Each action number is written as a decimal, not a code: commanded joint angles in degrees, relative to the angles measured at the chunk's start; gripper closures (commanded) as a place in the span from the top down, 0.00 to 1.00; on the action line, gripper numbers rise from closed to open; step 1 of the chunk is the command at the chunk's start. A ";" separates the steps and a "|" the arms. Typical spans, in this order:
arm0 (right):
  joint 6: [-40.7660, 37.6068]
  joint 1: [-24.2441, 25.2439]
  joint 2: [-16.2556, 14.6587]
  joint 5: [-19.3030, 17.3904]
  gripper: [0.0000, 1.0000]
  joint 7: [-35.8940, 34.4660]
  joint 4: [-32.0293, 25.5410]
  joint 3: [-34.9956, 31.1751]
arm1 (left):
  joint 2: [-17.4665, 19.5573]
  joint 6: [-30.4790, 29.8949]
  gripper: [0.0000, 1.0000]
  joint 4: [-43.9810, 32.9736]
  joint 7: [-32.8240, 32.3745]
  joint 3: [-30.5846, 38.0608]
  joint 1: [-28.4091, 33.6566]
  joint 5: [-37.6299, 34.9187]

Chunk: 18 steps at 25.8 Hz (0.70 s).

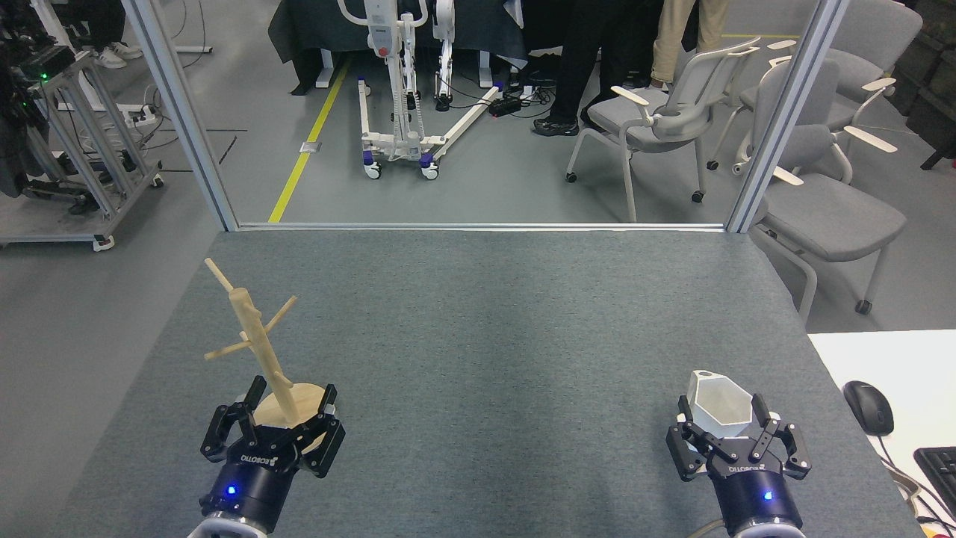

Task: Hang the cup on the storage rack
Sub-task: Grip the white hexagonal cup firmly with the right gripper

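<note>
while the right pincer point(727, 427) is hovering spread wide short of and above the matte white faceted cup point(719, 405) at the near right, the light wooden storage rack point(263, 351) is standing well apart to its left, base beyond and below the left pincer's point(287, 411) open fingers.

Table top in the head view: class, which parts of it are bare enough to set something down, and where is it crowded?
The grey table is bare between the storage rack at near left and the cup at near right, and back to its far edge. It is crowded only where the left gripper hovers short of and above the rack's base and the right gripper hovers short of and above the cup.
</note>
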 commanded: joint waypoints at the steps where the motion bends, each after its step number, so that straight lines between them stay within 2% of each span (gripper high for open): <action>1: -0.02 0.02 -0.35 0.00 0.99 -0.02 0.00 0.26 | -0.14 0.70 1.00 0.12 -0.68 0.23 -0.02 0.43; 10: 1.04 0.20 -0.35 -0.09 0.99 -0.02 0.00 0.61 | -0.05 0.61 1.00 0.30 -0.07 0.06 -0.11 1.14; 14: 2.18 1.08 -0.79 -2.11 0.99 -0.55 0.44 1.05 | -0.05 0.70 1.00 0.47 -0.07 0.06 -0.20 1.14; 18: 2.27 1.08 -2.02 -2.99 0.99 -0.64 6.68 1.66 | -0.14 0.70 1.00 0.47 -0.07 0.06 -0.46 1.14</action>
